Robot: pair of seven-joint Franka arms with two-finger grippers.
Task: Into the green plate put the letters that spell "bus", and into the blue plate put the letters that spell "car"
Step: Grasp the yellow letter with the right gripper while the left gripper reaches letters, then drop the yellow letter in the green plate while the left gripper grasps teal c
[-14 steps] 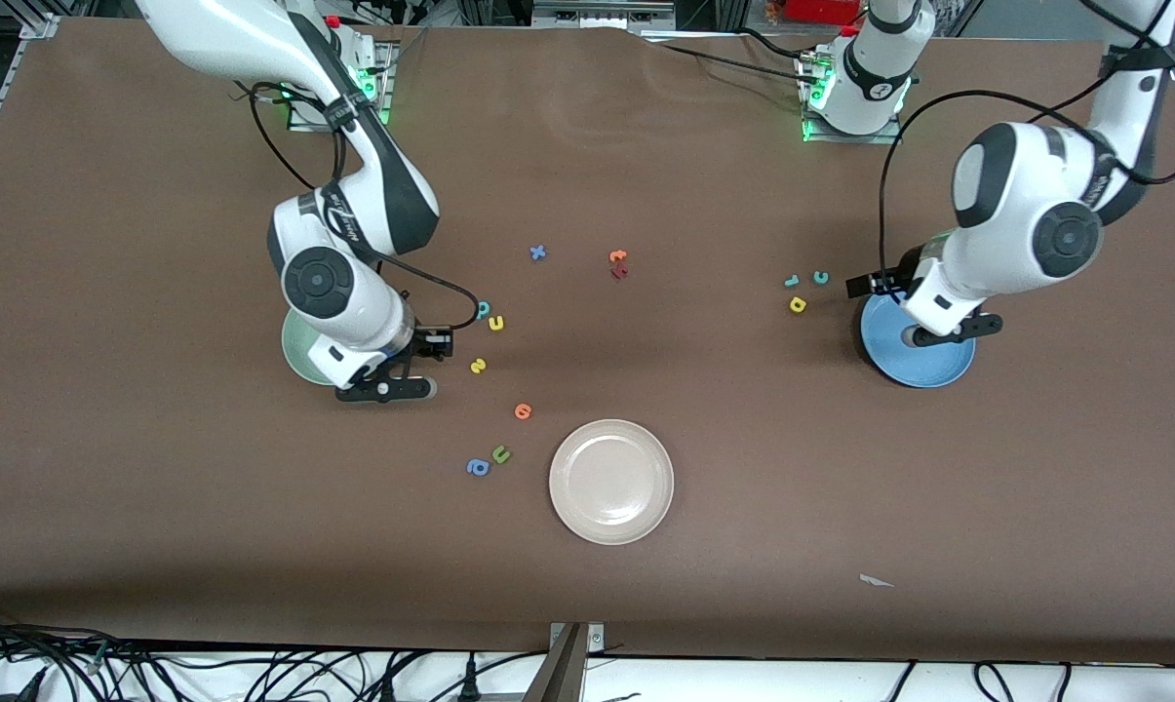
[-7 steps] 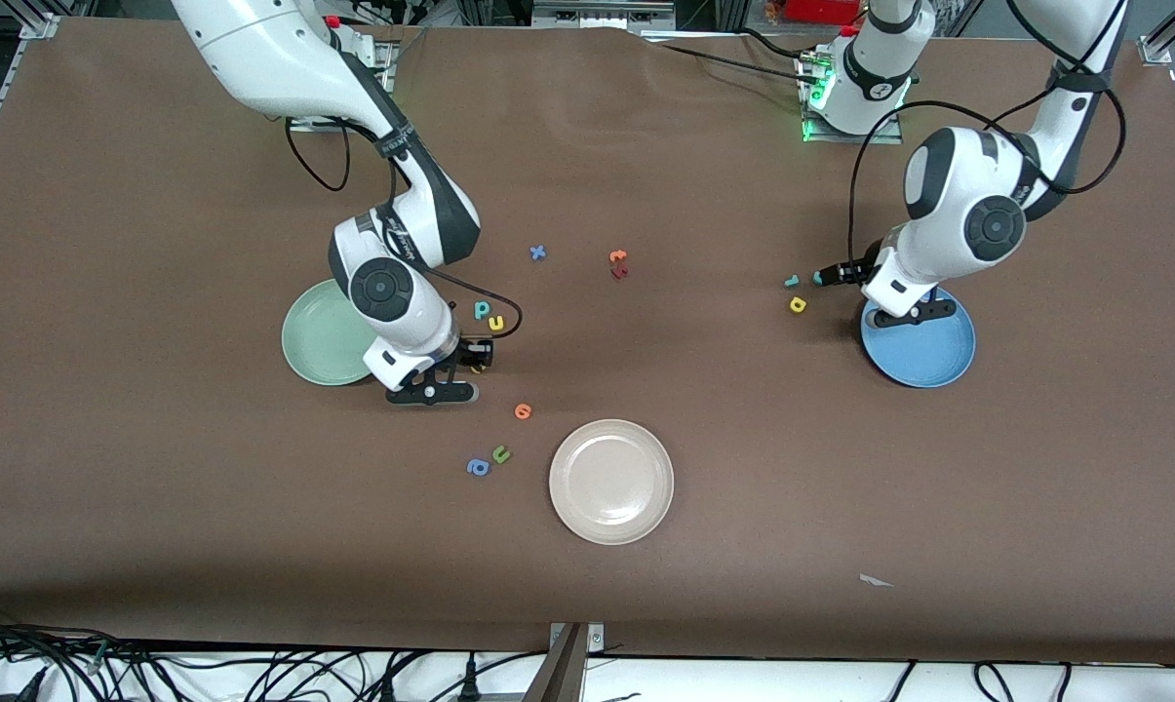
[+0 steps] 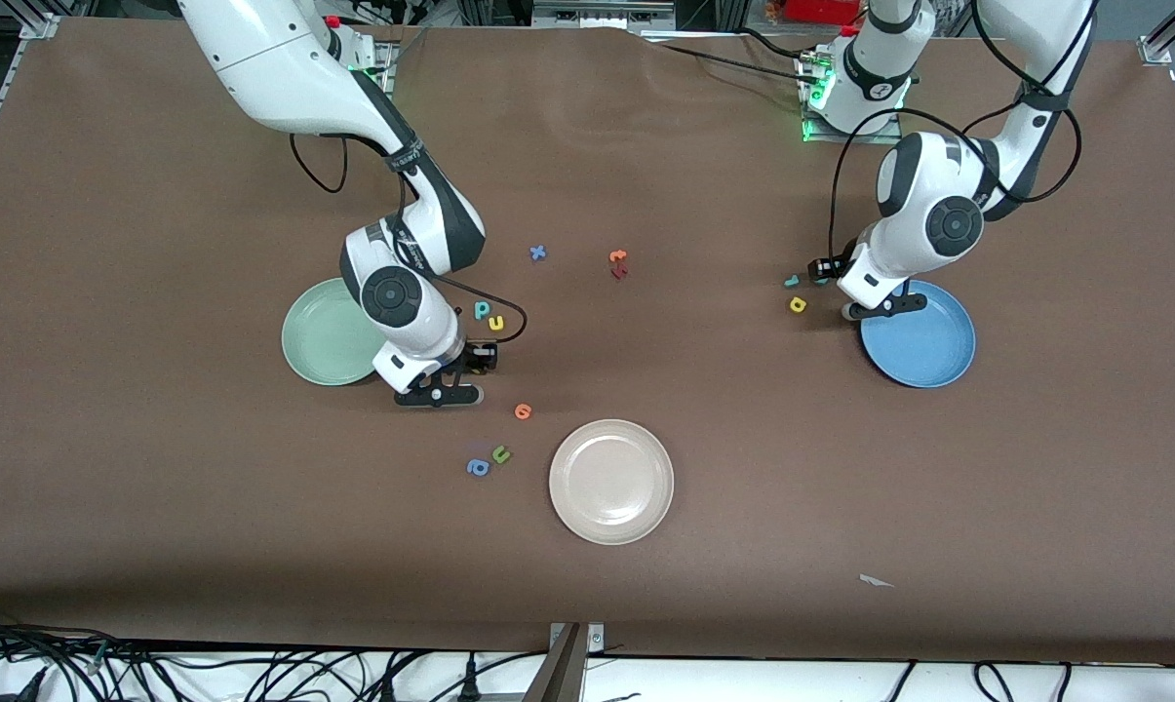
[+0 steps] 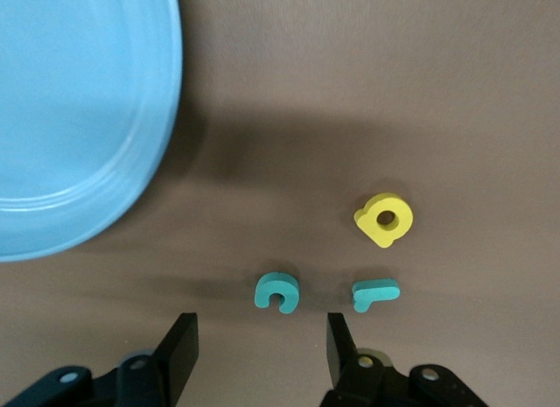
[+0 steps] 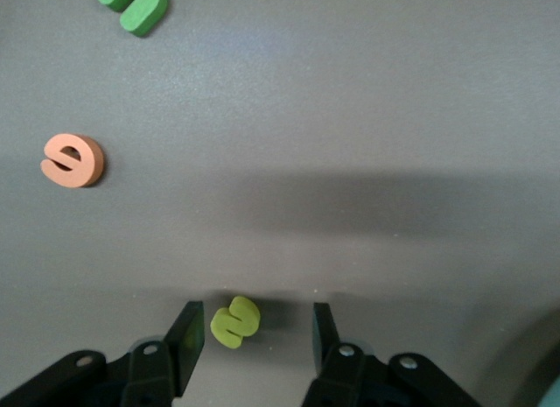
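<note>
My right gripper [image 3: 477, 361] is low over the table beside the green plate [image 3: 316, 336]. It is open, and the yellow s [image 5: 234, 321] lies on the table between its fingers, close to one pad. The teal b [image 3: 482, 310] and yellow u [image 3: 496, 323] lie just farther from the camera. My left gripper [image 3: 825, 270] hangs open and holds nothing next to the blue plate [image 3: 928, 341], just short of the teal c [image 4: 276, 292]. The teal r [image 4: 375, 293] and yellow a [image 4: 385, 220] lie beside the c.
A cream plate [image 3: 611, 481] sits mid-table, nearer the camera. An orange letter [image 3: 523, 410], a green u [image 3: 500, 453] and a blue a [image 3: 477, 467] lie near it. A blue x [image 3: 538, 253] and orange and dark red letters [image 3: 618, 263] lie toward the bases.
The right gripper moved off the green plate's edge to straddle the yellow s. The left gripper moved from over the blue plate to the teal c.
</note>
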